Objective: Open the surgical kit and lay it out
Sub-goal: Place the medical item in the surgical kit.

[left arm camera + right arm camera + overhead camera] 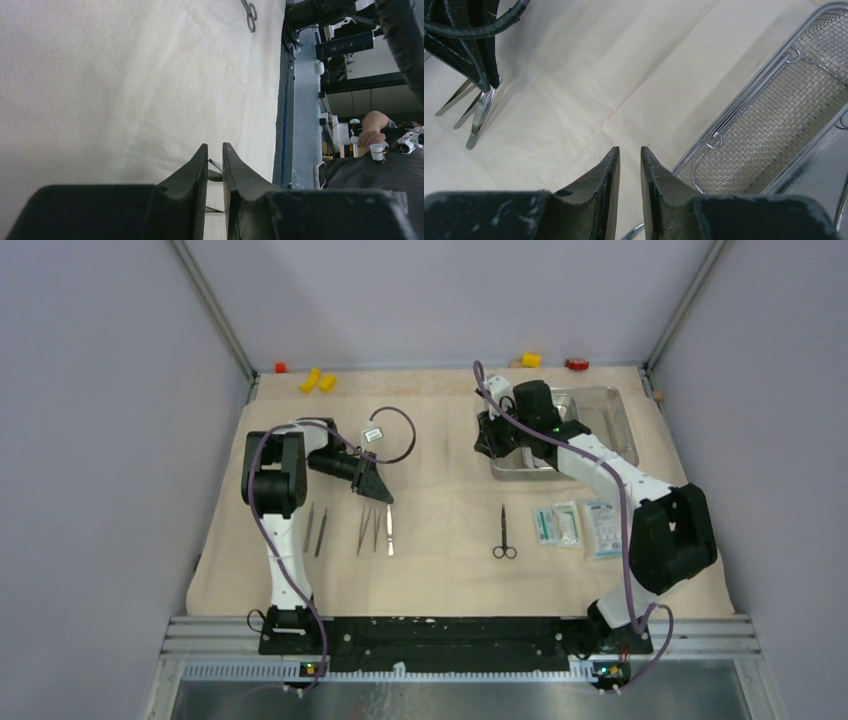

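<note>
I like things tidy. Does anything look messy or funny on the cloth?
Nothing really stands out. The tools, scissors and packets lie in a neat row on the cloth. Only the little yellow and red blocks sit loose at the far edge.

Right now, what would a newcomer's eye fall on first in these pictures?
First comes the wide beige cloth spread under both arms. On it lie a row of thin steel tools by the left arm, scissors in the middle and white packets to their right. A shiny tray stands at the far right, partly under the right arm.
</note>
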You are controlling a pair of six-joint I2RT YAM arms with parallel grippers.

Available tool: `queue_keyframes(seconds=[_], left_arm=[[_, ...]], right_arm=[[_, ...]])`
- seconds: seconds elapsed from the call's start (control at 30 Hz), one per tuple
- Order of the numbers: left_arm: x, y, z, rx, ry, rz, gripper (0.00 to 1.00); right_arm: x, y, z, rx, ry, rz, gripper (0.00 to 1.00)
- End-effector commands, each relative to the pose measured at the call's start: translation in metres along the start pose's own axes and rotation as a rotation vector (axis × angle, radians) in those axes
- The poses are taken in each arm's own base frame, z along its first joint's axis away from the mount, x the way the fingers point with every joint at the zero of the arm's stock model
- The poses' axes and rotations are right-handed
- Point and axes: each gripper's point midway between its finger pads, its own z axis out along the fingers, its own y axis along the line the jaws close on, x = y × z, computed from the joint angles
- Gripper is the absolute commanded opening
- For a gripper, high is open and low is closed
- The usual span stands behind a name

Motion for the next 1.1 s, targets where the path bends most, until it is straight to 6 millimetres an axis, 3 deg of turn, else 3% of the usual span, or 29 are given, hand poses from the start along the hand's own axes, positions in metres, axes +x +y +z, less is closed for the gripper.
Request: queue_keyframes(seconds=[0.0,0.2,0.4,0.7,1.07], left_arm=[[-0.010,-0.001,-0.005,-0.013,-0.011,0.052,0.22],[-0.010,-0.002,-0.006,-0.037,-0.016,0.045,0.21],[-0.015,0.001,-0.008,-0.134,-0.028,-0.018,0.00],[-0.026,0.013,-0.014,-0.462,-0.019,-0.100,0.00],[-0.003,0.033,0.009,-0.601,0.062,-0.401,0.00]], right_arm=[[-0.012,0.004,0.004,-0.009,-0.028,-0.023,0.21],[-0.011,0.004,0.005,-0.011,-0.025,-0.022,0.20],[-0.011,0.005,0.005,-0.011,-0.025,-0.021,0.20],[-0.011,0.003,0.009,-0.008,-0.010,-0.019,0.19],[-0.017,-0.005,0.002,0.042,-0.022,-0.050,0.19]])
